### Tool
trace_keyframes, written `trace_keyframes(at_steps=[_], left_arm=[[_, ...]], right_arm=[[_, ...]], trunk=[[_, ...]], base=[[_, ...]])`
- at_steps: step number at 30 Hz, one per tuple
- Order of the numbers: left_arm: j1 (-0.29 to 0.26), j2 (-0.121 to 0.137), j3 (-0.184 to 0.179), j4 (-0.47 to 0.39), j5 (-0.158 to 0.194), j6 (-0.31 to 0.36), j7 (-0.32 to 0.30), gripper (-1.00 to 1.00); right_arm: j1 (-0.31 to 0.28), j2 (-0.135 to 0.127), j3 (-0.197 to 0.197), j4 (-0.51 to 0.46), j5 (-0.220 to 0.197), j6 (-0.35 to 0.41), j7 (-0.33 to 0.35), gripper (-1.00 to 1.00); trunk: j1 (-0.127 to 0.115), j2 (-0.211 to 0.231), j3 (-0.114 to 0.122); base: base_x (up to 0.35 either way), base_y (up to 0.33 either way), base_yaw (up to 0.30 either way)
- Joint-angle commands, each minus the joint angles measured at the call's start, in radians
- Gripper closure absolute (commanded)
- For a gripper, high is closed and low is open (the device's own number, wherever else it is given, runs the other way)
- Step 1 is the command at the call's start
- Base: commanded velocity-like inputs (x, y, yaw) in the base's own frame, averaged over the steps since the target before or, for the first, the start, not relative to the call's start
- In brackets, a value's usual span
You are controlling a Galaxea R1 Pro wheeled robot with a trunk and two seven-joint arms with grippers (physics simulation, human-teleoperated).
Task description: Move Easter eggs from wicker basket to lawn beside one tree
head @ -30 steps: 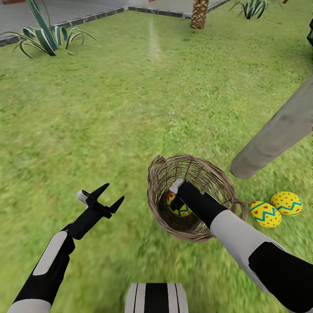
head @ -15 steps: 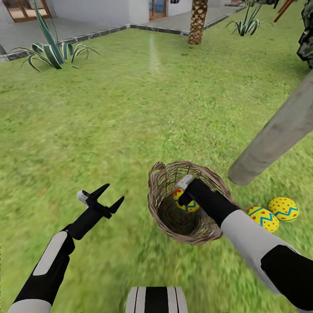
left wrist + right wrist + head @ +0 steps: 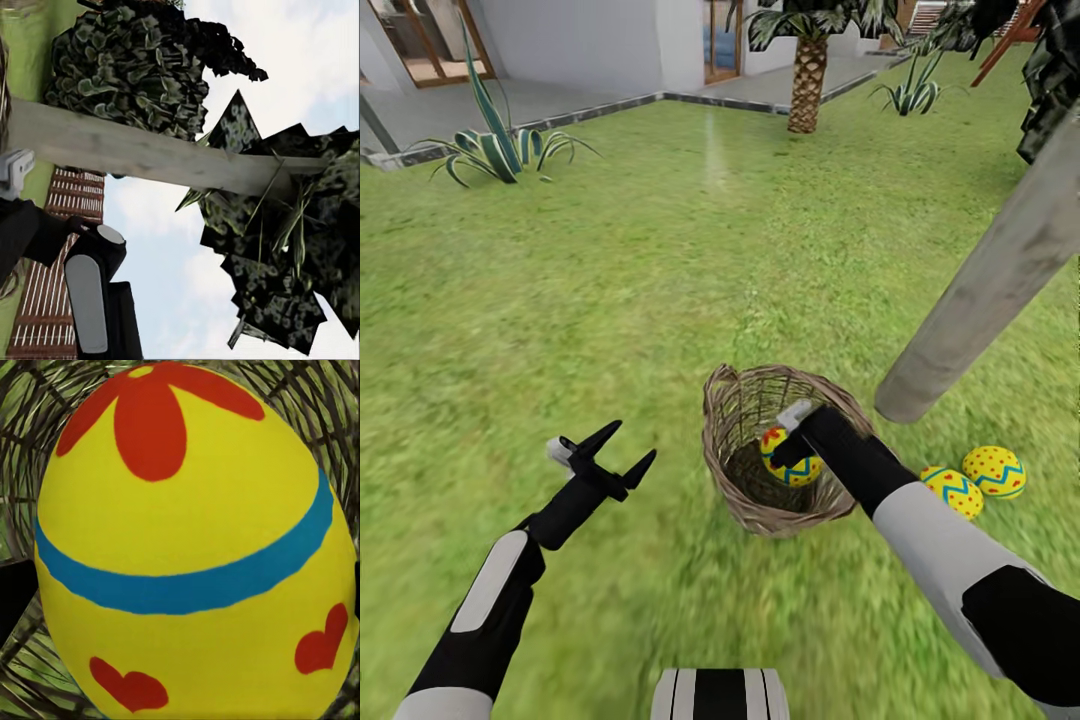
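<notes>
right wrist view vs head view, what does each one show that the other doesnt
Right wrist view alone: the egg's painted detail, a red flower, a blue band and red hearts.

Head view alone: two eggs on the lawn by the tree trunk, the open left gripper, and the right gripper reaching into the basket.

Both: that egg and the wicker basket around it.

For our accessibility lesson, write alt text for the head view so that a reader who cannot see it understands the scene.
The right gripper holds a yellow Easter egg inside a wicker basket on a green lawn. Two more eggs lie on the grass near a pale tree trunk. The left gripper hangs open beside the basket.
</notes>
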Motion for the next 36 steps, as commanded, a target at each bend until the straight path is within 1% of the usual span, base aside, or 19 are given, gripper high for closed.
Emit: trace_keyframes(at_steps=[1,4,9,10,12,13,15,17,18,20,22,23,25,26,27,28,30,33,36], left_arm=[[-0.001,-0.003,-0.01,0.0,-0.002,0.005,-0.003,-1.0],[-0.001,-0.005,-0.047,-0.007,-0.001,0.007,-0.005,-1.0],[-0.001,-0.002,-0.059,-0.027,0.002,0.013,-0.008,-1.0],[-0.001,-0.004,-0.059,-0.028,0.002,0.013,-0.008,-1.0],[-0.001,-0.001,-0.058,-0.029,0.002,0.017,-0.008,-1.0],[-0.001,0.0,-0.058,-0.029,0.003,0.017,-0.008,-1.0],[-0.001,-0.004,-0.06,-0.028,0.003,0.015,-0.008,-1.0],[-0.001,-0.006,-0.065,-0.028,0.003,0.015,-0.008,-1.0],[-0.001,-0.004,-0.065,-0.028,0.003,0.016,-0.008,-1.0],[-0.001,-0.005,-0.065,-0.028,0.003,0.016,-0.008,-1.0],[-0.001,-0.006,-0.065,-0.028,0.003,0.015,-0.008,-1.0],[-0.001,-0.007,-0.066,-0.028,0.003,0.015,-0.008,-1.0],[-0.001,-0.007,-0.066,-0.028,0.003,0.014,-0.008,-1.0],[-0.001,-0.008,-0.066,-0.028,0.002,0.014,-0.008,-1.0],[-0.001,-0.008,-0.067,-0.027,0.001,0.013,-0.007,-1.0],[-0.001,-0.009,-0.067,-0.027,0.001,0.013,-0.007,-1.0],[-0.001,-0.009,-0.067,-0.028,0.001,0.013,-0.007,-1.0],[-0.001,-0.009,-0.093,-0.05,0.001,0.009,-0.009,-1.0],[-0.001,-0.01,-0.104,-0.052,0.001,0.007,-0.009,-1.0]], right_arm=[[-0.001,-0.001,-0.001,-0.001,0.01,0.003,0.008,1.0],[-0.001,0.002,-0.006,-0.003,0.01,0.003,0.009,1.0],[-0.001,0.002,-0.01,-0.011,0.008,0.0,0.009,1.0],[-0.001,0.0,-0.029,-0.027,0.007,0.001,0.009,1.0],[-0.001,-0.002,-0.136,-0.05,0.007,0.003,0.011,1.0],[-0.001,-0.001,-0.173,-0.053,0.008,0.003,0.022,1.0],[-0.001,-0.013,-0.236,-0.058,0.009,0.005,0.107,1.0],[-0.001,-0.053,-0.325,-0.061,0.01,0.008,0.295,1.0],[-0.001,-0.081,-0.349,-0.072,0.01,0.01,0.371,1.0],[-0.001,-0.117,-0.365,-0.095,0.008,0.013,0.483,1.0],[-0.001,-0.143,-0.374,-0.104,0.007,0.016,0.638,1.0],[-0.001,-0.162,-0.399,-0.105,0.007,0.015,0.723,1.0],[0.0,-0.185,-0.505,-0.104,0.007,0.011,0.853,1.0],[0.006,-0.191,-0.598,-0.103,0.008,0.011,0.943,1.0],[0.019,-0.194,-0.663,-0.104,0.009,0.01,1.031,1.0],[0.028,-0.198,-0.697,-0.104,0.008,0.01,1.117,1.0],[0.033,-0.2,-0.715,-0.102,0.006,0.009,1.17,1.0],[0.074,-0.196,-0.856,-0.104,-0.041,0.008,1.183,1.0],[0.08,-0.197,-0.882,-0.105,-0.057,0.011,1.183,1.0]], trunk=[[-0.001,0.0,0.003],[-0.002,0.001,0.015],[-0.004,0.002,0.034],[-0.005,0.002,0.038],[-0.006,0.003,0.046],[-0.006,0.003,0.05],[-0.007,0.003,0.057],[-0.008,0.004,0.065],[-0.008,0.004,0.069],[-0.009,0.004,0.077],[-0.01,0.005,0.085],[-0.011,0.005,0.088],[-0.011,0.006,0.096],[-0.012,0.006,0.1],[-0.012,0.006,0.104],[-0.013,0.006,0.108],[-0.013,0.007,0.112],[-0.013,0.007,0.112],[-0.013,0.007,0.112]], base=[[-0.022,0.0,0.0],[-0.005,0.0,0.0],[0.0,0.0,0.0],[0.0,0.0,0.0],[0.0,0.0,0.0],[0.0,0.0,0.0],[0.0,0.0,0.0],[0.0,0.0,0.0],[0.0,0.0,0.0],[0.0,0.0,0.0],[0.0,0.0,0.0],[0.0,0.0,0.0],[0.0,0.0,0.0],[0.0,0.0,0.0],[0.0,0.0,0.0],[0.0,0.0,0.0],[0.0,0.0,0.0],[0.0,0.0,0.0],[-0.06,-0.033,-0.002]])
